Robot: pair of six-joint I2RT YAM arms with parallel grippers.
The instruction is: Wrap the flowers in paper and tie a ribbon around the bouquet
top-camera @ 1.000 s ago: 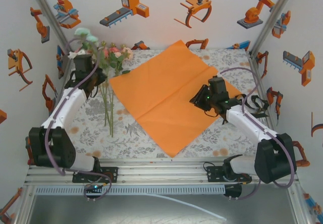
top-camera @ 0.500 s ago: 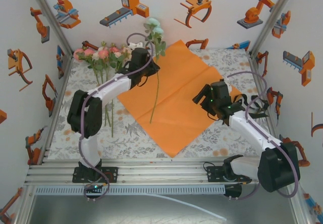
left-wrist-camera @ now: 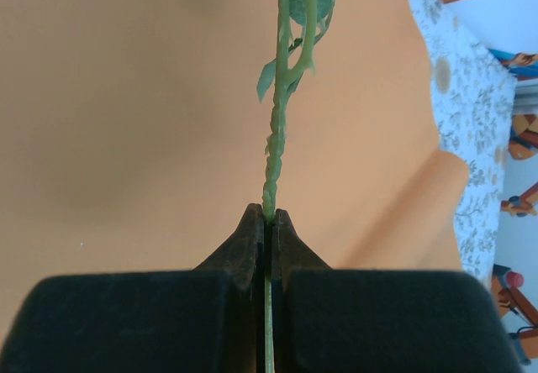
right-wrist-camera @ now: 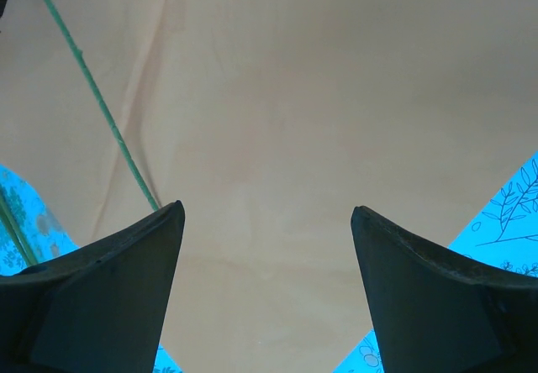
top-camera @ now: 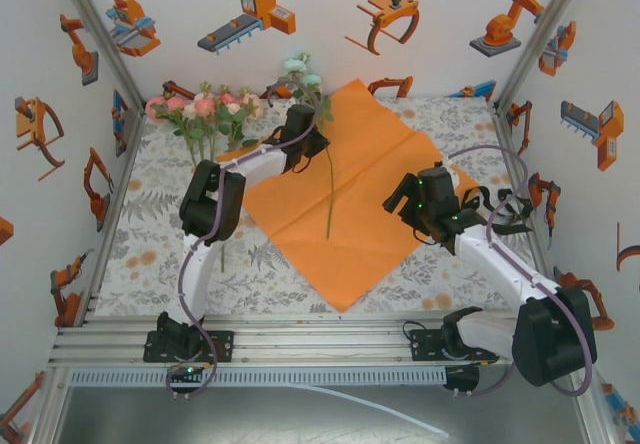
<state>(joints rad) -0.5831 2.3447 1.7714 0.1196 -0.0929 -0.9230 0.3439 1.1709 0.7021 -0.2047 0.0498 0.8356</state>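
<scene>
Paper (top-camera: pixel 372 156) lies beneath a flower stem (left-wrist-camera: pixel 273 150) pinched by left gripper (left-wrist-camera: pixel 267 215).

A large orange sheet of paper (top-camera: pixel 380 164) lies matt and smooth, marked only by soft fold creases, on a cloth table cover printed with grey leaves (top-camera: pixel 150 234). The fingers (left-wrist-camera: pixel 242 251) of the left gripper (left-wrist-camera: pixel 267 220) are matt black; the thin green flower stem (left-wrist-camera: pixel 272 163) between them is twisted and ridged, like moulded plastic. At far left, a bunch of pink and cream blooms (top-camera: pixel 205 106) shows soft, cloth-like petals. Glossy white plastic shells cover the left arm (top-camera: pixel 255 164) and the right arm (top-camera: pixel 500 259). Brushed metal rails (top-camera: pixel 330 339) line the near edge.
</scene>
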